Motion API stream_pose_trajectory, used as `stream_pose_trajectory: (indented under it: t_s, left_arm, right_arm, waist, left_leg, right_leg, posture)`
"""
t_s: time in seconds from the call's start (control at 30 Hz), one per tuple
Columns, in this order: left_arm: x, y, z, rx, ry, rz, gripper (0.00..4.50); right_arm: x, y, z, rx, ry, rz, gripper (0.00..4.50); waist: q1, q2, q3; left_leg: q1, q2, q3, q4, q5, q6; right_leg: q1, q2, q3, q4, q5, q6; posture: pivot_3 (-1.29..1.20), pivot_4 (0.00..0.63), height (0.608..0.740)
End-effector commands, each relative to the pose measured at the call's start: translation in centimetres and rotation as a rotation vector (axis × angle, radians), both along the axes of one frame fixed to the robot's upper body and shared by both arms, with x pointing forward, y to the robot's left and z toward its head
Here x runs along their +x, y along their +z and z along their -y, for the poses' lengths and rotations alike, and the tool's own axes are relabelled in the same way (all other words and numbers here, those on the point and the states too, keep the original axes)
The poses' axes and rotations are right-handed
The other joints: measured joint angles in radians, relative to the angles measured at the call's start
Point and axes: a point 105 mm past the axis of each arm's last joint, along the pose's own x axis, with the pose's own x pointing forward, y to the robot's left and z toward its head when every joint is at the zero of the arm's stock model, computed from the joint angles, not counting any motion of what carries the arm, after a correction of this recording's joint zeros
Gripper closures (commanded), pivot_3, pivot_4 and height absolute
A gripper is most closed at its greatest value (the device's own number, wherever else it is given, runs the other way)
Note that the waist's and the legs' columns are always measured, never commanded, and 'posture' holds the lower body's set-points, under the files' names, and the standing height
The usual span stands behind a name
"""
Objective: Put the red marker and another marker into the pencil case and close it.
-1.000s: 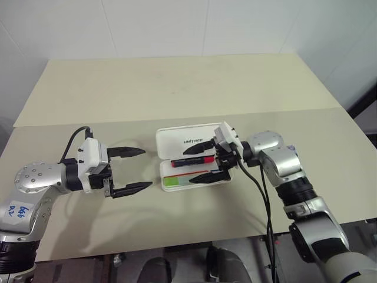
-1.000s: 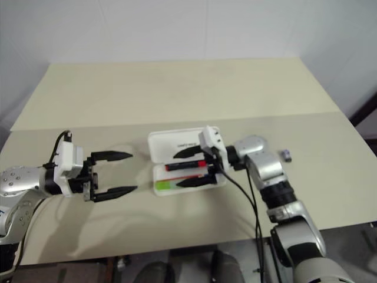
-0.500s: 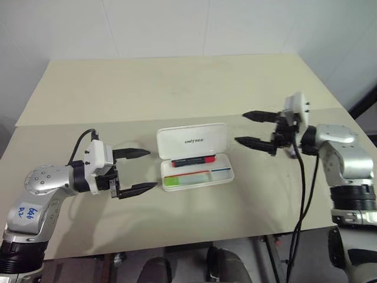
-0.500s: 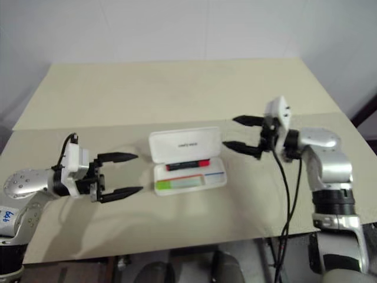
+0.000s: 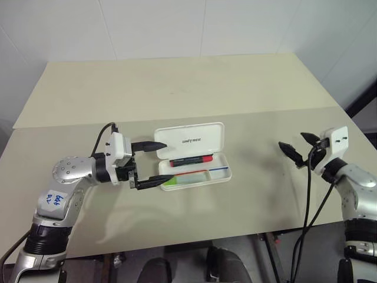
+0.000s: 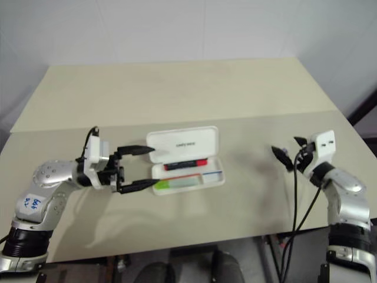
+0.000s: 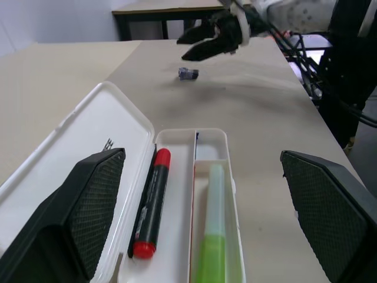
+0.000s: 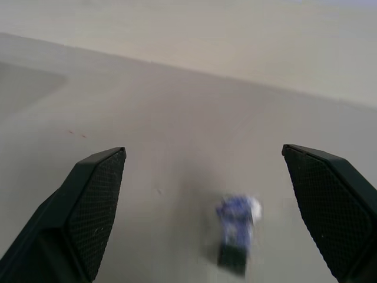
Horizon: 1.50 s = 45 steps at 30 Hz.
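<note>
1. Right gripper (image 5: pixel 296 151) has swung clear of the pencil case (image 5: pixel 194 156) out to the right edge of the table (image 5: pixel 247 88); left gripper (image 5: pixel 154 163) has closed in on the case's left end. Case and markers haven't shifted.
2. Left gripper: fingers spread wide, nothing between them, one tip at the lid's left edge, the other by the tray's near-left corner. Whether they touch, can't tell.
3. Right gripper: also spread, holding nothing, well apart from the case. A small bluish object (image 8: pixel 237 231) lies on the table just ahead of it.
4. Red marker (image 7: pixel 150 203) lies in the tray's lid-side compartment; green-capped marker (image 7: pixel 213 236) in the nearer compartment. The small bluish object is not in yet.
5. Left to do, by my read: put the bluish object in, then shut the lid. It is folded back flat, lettering up.
6. Surface: two beige tables butted together, seam running behind the case.
7. Room: white wall behind; left wrist view shows a dark-legged table (image 7: pixel 153 9) beyond.
</note>
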Motion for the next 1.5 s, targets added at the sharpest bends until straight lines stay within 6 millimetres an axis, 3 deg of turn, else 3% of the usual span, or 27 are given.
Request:
stream_pose_trajectory:
  t_s: [0.03,0.27,0.3,0.43,0.67,0.7,0.83,1.1,1.2,1.23,1.33,1.5]
  left_arm:
    - [0.1,0.6,0.3,-0.003,-0.021,0.037,0.00]
    - [0.4,0.8,0.5,-0.004,-0.031,0.042,0.00]
    - [0.4,0.8,0.5,-0.005,-0.032,0.043,0.00]
    - [0.4,0.9,0.3,-0.002,-0.033,0.048,0.00]
    - [0.2,0.8,0.0,0.001,-0.022,0.048,0.00]
    - [0.2,0.8,0.0,0.001,-0.022,0.048,0.00]
    - [0.2,0.8,0.0,-0.001,-0.020,0.049,0.00]
    - [0.3,0.8,-0.1,-0.001,-0.017,0.054,0.00]
    - [0.3,0.8,-0.3,0.002,-0.011,0.055,0.00]
    - [0.3,0.7,-0.5,0.006,-0.007,0.053,0.00]
    - [0.2,0.6,-0.9,0.015,0.001,0.050,0.00]
    - [0.1,0.3,-1.5,0.035,0.011,0.042,0.00]
  right_arm:
    - [-0.2,0.5,0.4,0.013,-0.059,0.037,0.02]
    - [0.6,-1.2,1.8,0.050,-0.206,0.018,0.02]
    - [0.7,-1.3,1.9,0.055,-0.217,0.016,0.19]
    - [1.2,-1.8,1.9,0.104,-0.235,0.002,1.36]
    - [1.4,-1.5,1.1,0.108,-0.200,0.009,4.06]
    - [1.5,-1.4,1.0,0.108,-0.199,0.009,4.18]
    - [1.6,-1.1,0.8,0.106,-0.190,0.013,4.18]
    - [2.0,3.3,-2.7,0.118,-0.016,0.152,4.18]
    - [1.3,5.3,-5.7,0.109,0.171,0.192,4.18]
    - [0.7,5.6,-7.6,0.084,0.288,0.177,4.18]
    - [-1.2,5.4,-11.4,0.009,0.539,0.113,4.18]
    - [-3.1,4.4,-15.1,-0.118,0.816,0.034,4.18]
  waist:
    - [0.000,0.000,0.000]
    - [0.002,0.000,0.000]
    - [0.001,0.000,0.000]
    - [-0.001,0.000,0.000]
    - [0.001,0.000,0.000]
    - [0.001,0.000,0.000]
    - [0.001,0.000,0.000]
    - [0.000,0.001,0.000]
    - [0.002,0.001,0.000]
    - [0.002,0.001,0.001]
    - [0.002,0.001,0.001]
    - [0.004,0.001,0.000]
  left_leg:
    - [0.000,0.000,0.000,0.000,0.000,0.000]
    - [0.000,0.000,0.000,0.000,0.000,0.000]
    - [0.000,0.000,0.000,0.000,0.000,0.000]
    - [0.000,0.000,0.000,0.000,0.000,0.000]
    - [0.000,0.000,-0.001,0.000,0.000,0.000]
    - [0.000,0.000,-0.001,0.000,0.000,0.000]
    - [0.000,0.000,-0.001,0.000,0.000,0.000]
    - [0.000,0.000,-0.001,0.000,0.000,0.000]
    - [0.000,0.000,-0.002,0.000,0.000,0.000]
    - [0.000,0.000,-0.002,0.000,0.000,0.000]
    - [-0.001,0.000,-0.002,0.000,0.000,0.000]
    - [-0.001,-0.001,-0.003,0.000,0.000,0.000]
  right_leg:
    - [0.000,0.000,0.000,0.000,0.000,0.000]
    - [0.000,0.000,0.000,0.000,0.000,0.000]
    - [0.000,0.000,0.000,0.000,0.000,0.000]
    - [0.000,0.000,0.000,0.000,0.000,0.000]
    - [0.000,0.000,0.000,0.000,0.000,0.000]
    - [0.000,0.000,0.000,0.000,0.000,0.000]
    - [0.000,0.000,0.000,0.000,0.000,0.000]
    - [0.000,0.000,0.000,0.000,0.000,0.000]
    - [0.000,0.000,0.000,0.000,0.000,0.000]
    - [0.000,0.000,0.000,0.000,0.000,0.000]
    - [0.000,0.000,-0.001,0.000,0.000,0.000]
    - [0.000,0.000,-0.001,0.000,0.000,0.000]
  posture:
    - [0.00,0.150,0.740]
    - [0.00,0.150,0.740]
    - [0.00,0.150,0.740]
    - [0.00,0.150,0.740]
    - [0.00,0.150,0.740]
    - [0.00,0.150,0.740]
    - [0.00,0.150,0.740]
    - [0.00,0.150,0.740]
    - [0.00,0.150,0.740]
    - [0.00,0.150,0.740]
    - [0.00,0.150,0.740]
    - [0.00,0.150,0.740]
